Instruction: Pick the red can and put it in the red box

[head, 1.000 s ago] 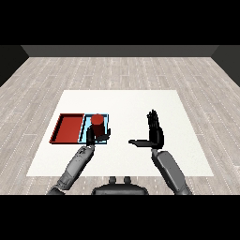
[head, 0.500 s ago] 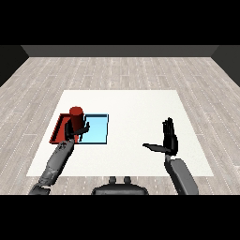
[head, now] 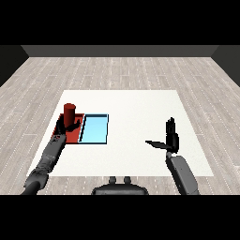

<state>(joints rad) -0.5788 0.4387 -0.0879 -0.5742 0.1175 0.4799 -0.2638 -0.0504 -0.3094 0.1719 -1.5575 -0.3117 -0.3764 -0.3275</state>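
Observation:
The red can (head: pixel 70 113) stands upright over the red tray (head: pixel 74 135) at the table's left. My left hand (head: pixel 65 127) is curled round the can's lower part, and its forearm comes in from the lower left. Whether the can rests on the tray floor or hangs just above it I cannot tell. Over the table's right side my right hand (head: pixel 170 138) is held up, fingers straight and thumb stretched to the left, holding nothing.
A light blue tray (head: pixel 95 129) lies directly right of the red tray, touching it. The white table (head: pixel 136 112) stretches between the trays and my right hand. Grey wooden floor surrounds the table.
My left hand has carried the red can leftward from above the blue tray to over the red tray. My right hand has drifted right and toward the table's near edge.

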